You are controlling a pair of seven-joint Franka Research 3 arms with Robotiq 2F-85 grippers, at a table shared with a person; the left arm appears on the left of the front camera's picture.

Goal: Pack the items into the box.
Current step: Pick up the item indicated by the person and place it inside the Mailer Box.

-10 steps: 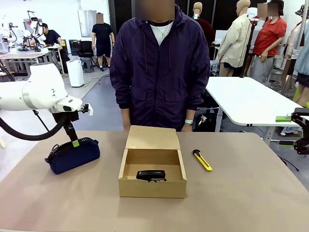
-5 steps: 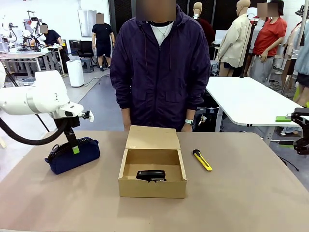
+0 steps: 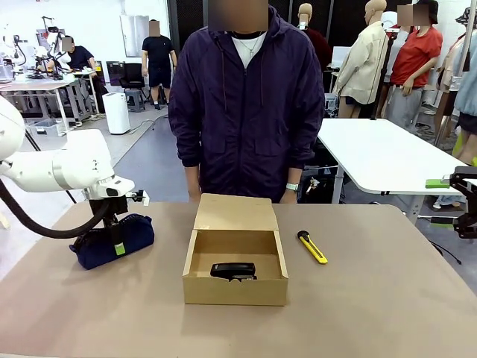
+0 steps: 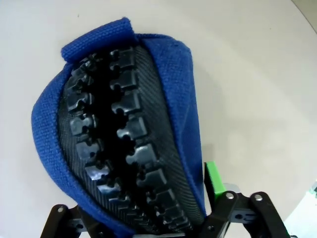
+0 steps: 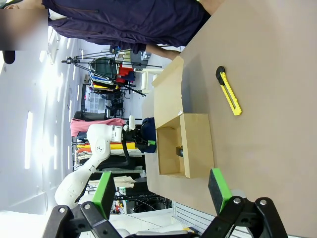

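- Now the navy pouch point(image 3: 138, 231) lies on the counter point(image 3: 373, 313) at the robot's left, well apart from the box point(image 3: 235, 289). The left gripper point(image 3: 115, 240) is down over its middle.
- In the left wrist view the fingers stand astride the pouch, with its black zipper point(image 4: 114, 139) facing up between them. One green pad point(image 4: 213, 181) sits against the blue fabric, and the other finger is partly hidden behind the bulge. Whether they press the cloth or only flank it, I cannot tell.
- The pouch looks soft and light. It will likely give under a squeeze and sag at both ends when raised, so the hold belongs across the middle, deep enough to catch the body and not just a fold.
- The box stands open, its flap lid leaning back toward the person. The small black stapler-like object point(image 3: 232, 271) already lies inside, near the front wall, and the room behind it looks tight for the pouch.
- The utility knife point(image 3: 312, 247) lies flat on the counter just right of the box, not touching it. It looks slim, stiff and low, so a pinch across its narrow body near mid-length seems best.
- The right gripper point(image 5: 161, 186) hangs at the counter's right edge, fingers wide apart with nothing between them.
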